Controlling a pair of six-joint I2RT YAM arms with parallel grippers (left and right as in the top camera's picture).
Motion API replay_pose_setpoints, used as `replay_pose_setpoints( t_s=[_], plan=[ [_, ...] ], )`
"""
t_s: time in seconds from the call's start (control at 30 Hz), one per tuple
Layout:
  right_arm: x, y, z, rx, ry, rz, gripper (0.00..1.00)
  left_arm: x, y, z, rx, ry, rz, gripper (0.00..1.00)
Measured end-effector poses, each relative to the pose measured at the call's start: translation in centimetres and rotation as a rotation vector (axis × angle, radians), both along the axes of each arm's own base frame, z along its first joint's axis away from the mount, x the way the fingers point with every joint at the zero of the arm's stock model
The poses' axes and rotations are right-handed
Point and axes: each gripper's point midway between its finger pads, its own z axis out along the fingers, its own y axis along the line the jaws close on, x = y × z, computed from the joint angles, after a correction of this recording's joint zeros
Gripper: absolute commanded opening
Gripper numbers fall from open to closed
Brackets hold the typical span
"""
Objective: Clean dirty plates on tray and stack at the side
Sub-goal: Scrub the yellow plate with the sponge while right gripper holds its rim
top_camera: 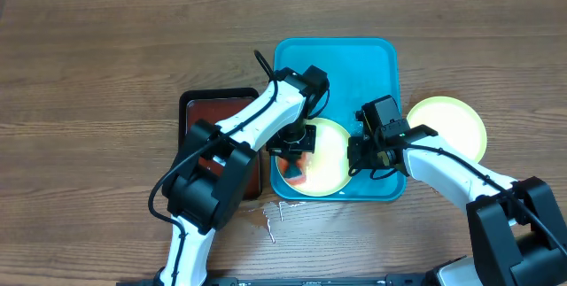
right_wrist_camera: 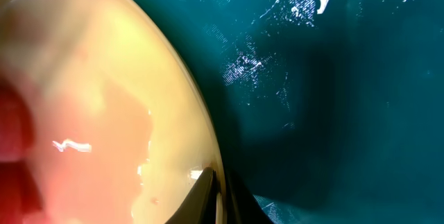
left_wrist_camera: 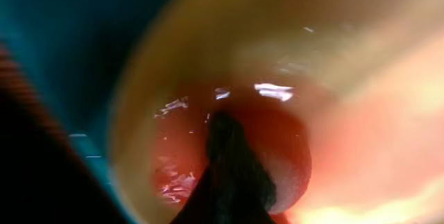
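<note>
A pale yellow-green plate [top_camera: 330, 164] lies in the near end of the turquoise tray [top_camera: 337, 60]. It is smeared red in the left wrist view [left_wrist_camera: 180, 175]. My left gripper [top_camera: 292, 149] is down over the plate's left half, shut on an orange-red sponge-like pad [top_camera: 295, 171] that presses on the plate. In its own view the dark fingers [left_wrist_camera: 229, 168] sit against the red pad [left_wrist_camera: 288, 158]. My right gripper [top_camera: 359, 158] is shut on the plate's right rim. The rim sits between its two fingers [right_wrist_camera: 208, 189], with the plate [right_wrist_camera: 104, 99] to their left. A second clean-looking plate [top_camera: 452, 125] rests on the bare tabletop right of the tray.
A smaller dark red tray [top_camera: 208, 109] with a black rim sits left of the turquoise one, partly under my left arm. Wet streaks [top_camera: 275, 215] mark the wood in front of the trays. Droplets glisten on the tray floor [right_wrist_camera: 298, 5].
</note>
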Motion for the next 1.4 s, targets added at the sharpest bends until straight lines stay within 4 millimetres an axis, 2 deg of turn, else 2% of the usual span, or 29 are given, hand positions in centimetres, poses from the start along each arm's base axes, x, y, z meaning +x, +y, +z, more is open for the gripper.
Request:
replay_pose_setpoints(
  t_s=[0.13,0.3,0.4,0.57,0.67,0.77,0.9,1.0,1.1,1.4],
  plan=[
    [0.0,0.0,0.0,0.002,0.001,0.001,0.07,1.2,1.8,0.1,0.097,-0.060,-0.001,0.04],
    [-0.2,0.3,0.0,0.010,0.005,0.008,0.07,3.2,1.7,0.3,0.074,-0.124,0.012,0.04],
    [-0.2,0.3,0.0,0.009,0.007,0.006,0.07,4.4,0.4,0.2,-0.026,-0.143,0.016,0.04],
    [-0.2,0.3,0.0,0.008,0.009,0.004,0.07,5.8,-3.6,0.6,-0.249,-0.162,0.012,0.04],
    [-0.2,0.3,0.0,0.009,0.008,0.004,0.07,5.3,-5.8,0.8,-0.326,-0.156,-0.020,0.04],
    [-0.2,0.3,0.0,0.009,0.008,0.004,0.07,3.4,-8.1,1.0,-0.370,-0.119,-0.070,0.04],
    [-0.2,0.2,0.0,0.008,0.009,0.003,0.07,1.0,-9.5,1.1,-0.378,-0.064,-0.110,0.04],
    [-0.3,0.2,0.0,0.008,0.010,0.004,0.06,-0.3,-9.0,1.0,-0.340,-0.014,-0.089,0.04],
    [-0.3,0.2,0.0,0.008,0.012,0.004,0.06,-0.7,-7.7,0.8,-0.284,0.011,-0.058,0.04],
    [-0.3,0.2,0.0,0.008,0.012,0.004,0.06,-0.4,-1.6,0.3,0.009,-0.022,-0.026,0.04]
  ],
)
